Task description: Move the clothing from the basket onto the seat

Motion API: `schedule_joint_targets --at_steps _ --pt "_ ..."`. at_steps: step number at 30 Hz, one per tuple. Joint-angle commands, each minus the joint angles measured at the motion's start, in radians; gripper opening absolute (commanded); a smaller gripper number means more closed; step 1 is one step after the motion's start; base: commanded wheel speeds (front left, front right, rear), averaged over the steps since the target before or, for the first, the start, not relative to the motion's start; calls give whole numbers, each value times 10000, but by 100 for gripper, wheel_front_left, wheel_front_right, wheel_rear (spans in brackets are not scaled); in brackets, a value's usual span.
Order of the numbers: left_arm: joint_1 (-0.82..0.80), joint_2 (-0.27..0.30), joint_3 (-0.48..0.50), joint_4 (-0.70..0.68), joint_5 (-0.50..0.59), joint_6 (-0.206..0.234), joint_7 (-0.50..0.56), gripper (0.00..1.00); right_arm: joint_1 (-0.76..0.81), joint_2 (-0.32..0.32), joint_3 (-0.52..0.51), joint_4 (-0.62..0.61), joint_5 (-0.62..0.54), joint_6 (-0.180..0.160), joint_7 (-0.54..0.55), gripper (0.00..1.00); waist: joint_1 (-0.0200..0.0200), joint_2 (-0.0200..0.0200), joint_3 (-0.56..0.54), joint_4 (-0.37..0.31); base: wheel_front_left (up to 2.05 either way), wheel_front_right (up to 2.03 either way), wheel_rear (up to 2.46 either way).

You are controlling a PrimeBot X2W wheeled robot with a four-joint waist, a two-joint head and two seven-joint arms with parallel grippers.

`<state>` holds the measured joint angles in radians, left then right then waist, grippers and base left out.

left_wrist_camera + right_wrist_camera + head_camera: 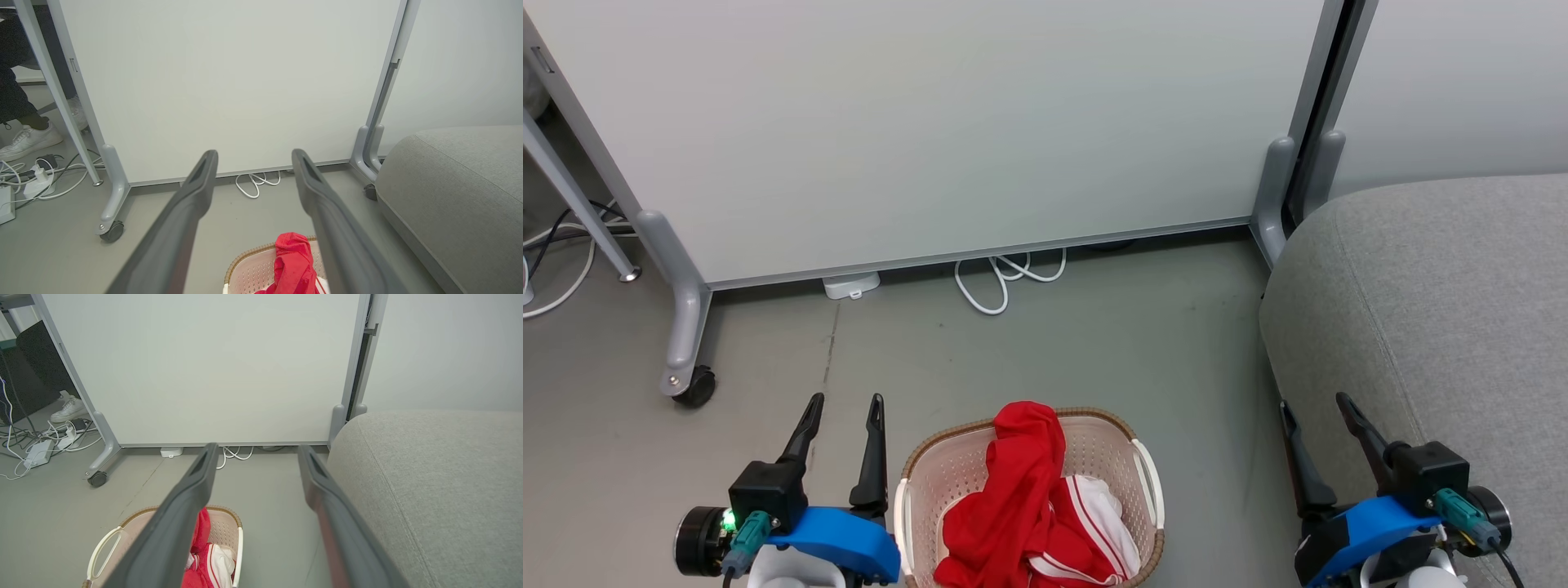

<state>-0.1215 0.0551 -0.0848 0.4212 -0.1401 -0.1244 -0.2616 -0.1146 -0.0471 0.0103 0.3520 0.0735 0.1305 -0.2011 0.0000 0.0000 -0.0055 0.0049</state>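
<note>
**Both claws spread and empty; clothing lies in the basket**

In your head view the basket sits on the floor at 6 o'clock, its near end cut off by the bottom edge. The clothing lies inside it. A plain red garment humps up over the far rim. A red-and-white striped garment is partly buried under it, so you can't make out its full shape. The seat takes up 3 to 4 o'clock and runs out of frame. The left gripper, at 7 o'clock just beside the basket, has its fingers spread and grips nothing. The right gripper, at 5 o'clock in front of the seat's edge, is spread the same way and also empty. In your right wrist view one finger hides part of the basket.
</note>
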Motion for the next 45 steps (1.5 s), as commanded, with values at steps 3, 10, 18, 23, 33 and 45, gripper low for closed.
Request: schedule_joint_targets --at_steps 3,10,18,23,33,45 --pt "-101 -20 -39 23 15 -74 -52 100 -95 -60 19 -1 -50 4 -49 100 0 0 -1 -18 0 0 0" --pt "-47 -25 -28 16 -8 -73 -52 100 -79 -60 42 -34 -20 4 -21 100 0 0 11 -50 0 0 0" --pt "-118 -36 -64 79 -31 -56 -52 100 -206 -57 183 -174 27 4 8 100 0 0 335 -227 0 0 0" --pt "-401 -39 -141 187 -65 -59 -52 100 -415 -55 448 -288 107 4 -33 100 0 0 931 -469 0 0 0" --pt "-1361 -2 -372 994 56 -64 -52 100 -1177 -51 871 -578 207 4 -136 100 0 0 2666 -1047 0 0 0" --pt "-3112 437 -454 2572 -198 -29 -52 100 -2577 -48 1774 -743 491 3 -411 100 0 0 4855 -2066 0 0 0"
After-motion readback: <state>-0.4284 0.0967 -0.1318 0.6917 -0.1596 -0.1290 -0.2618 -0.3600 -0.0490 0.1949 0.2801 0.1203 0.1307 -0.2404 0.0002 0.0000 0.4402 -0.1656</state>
